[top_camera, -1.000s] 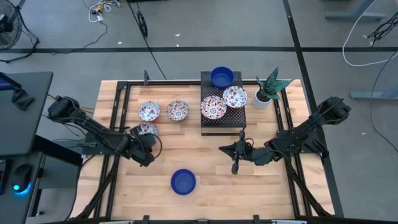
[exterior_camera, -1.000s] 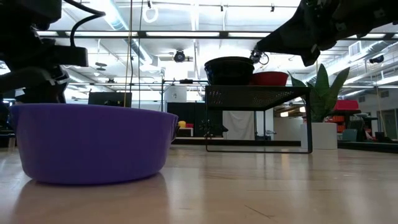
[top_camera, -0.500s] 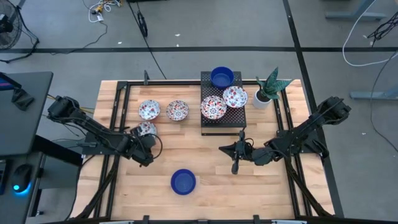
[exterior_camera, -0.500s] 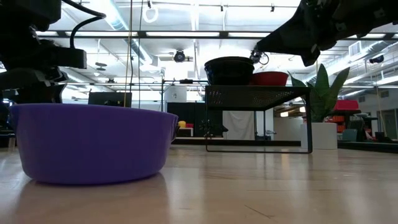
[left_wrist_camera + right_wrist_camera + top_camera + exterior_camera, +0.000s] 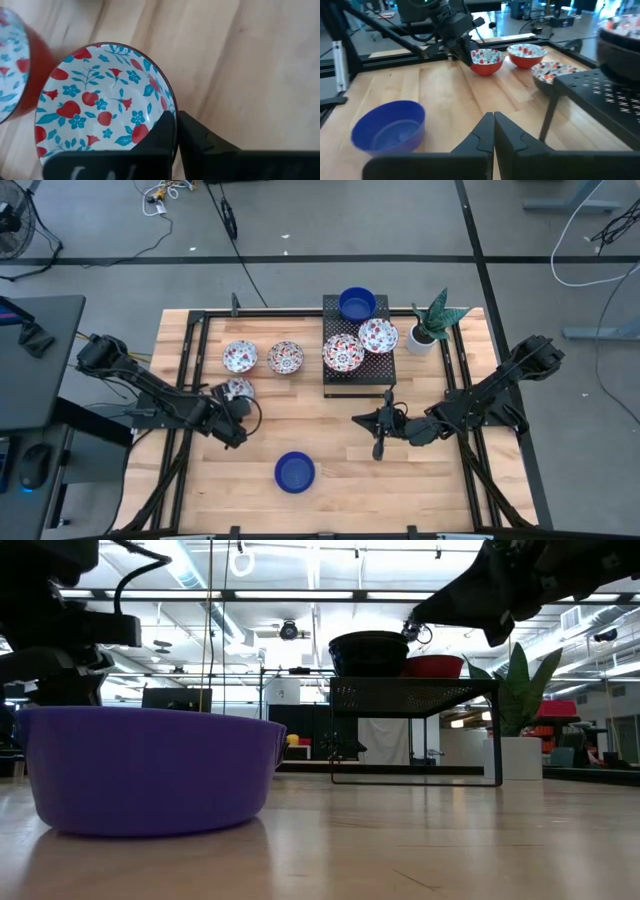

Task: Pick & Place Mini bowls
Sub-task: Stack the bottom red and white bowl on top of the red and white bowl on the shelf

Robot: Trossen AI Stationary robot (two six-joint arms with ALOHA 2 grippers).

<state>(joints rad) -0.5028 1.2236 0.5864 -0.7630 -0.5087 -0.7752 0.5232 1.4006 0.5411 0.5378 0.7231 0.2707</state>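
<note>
Near the table's left side, a white mini bowl with a red-and-blue floral pattern [image 5: 236, 387] [image 5: 100, 100] stands on the wood with my left gripper [image 5: 240, 396] [image 5: 175, 125] shut on it. Two more floral mini bowls [image 5: 240, 358] [image 5: 286, 358] sit just beyond it. A blue mini bowl [image 5: 295, 472] [image 5: 390, 125] rests near the front edge. On the black rack [image 5: 358, 372] sit a blue bowl [image 5: 357, 304] and two floral ones [image 5: 343, 352] [image 5: 378, 335]. My right gripper [image 5: 358, 418] [image 5: 493, 125] hovers shut in front of the rack, holding nothing. My left gripper pinches the floral bowl's rim [image 5: 171, 111] on the side nearest the arm, one finger [image 5: 160, 132] inside the bowl and one [image 5: 197, 140] outside the wall. The fingers slant down from the table's left. The bowl sits upright, its base on the table [image 5: 485, 72].
A white pot with a green plant [image 5: 424, 332] stands right of the rack. A black frame [image 5: 200, 320] runs along the table's edges. Bare wood lies between the front blue bowl and the rack.
My left gripper has shut on the floral bowl's rim. The bowl stays where it was on the table.
</note>
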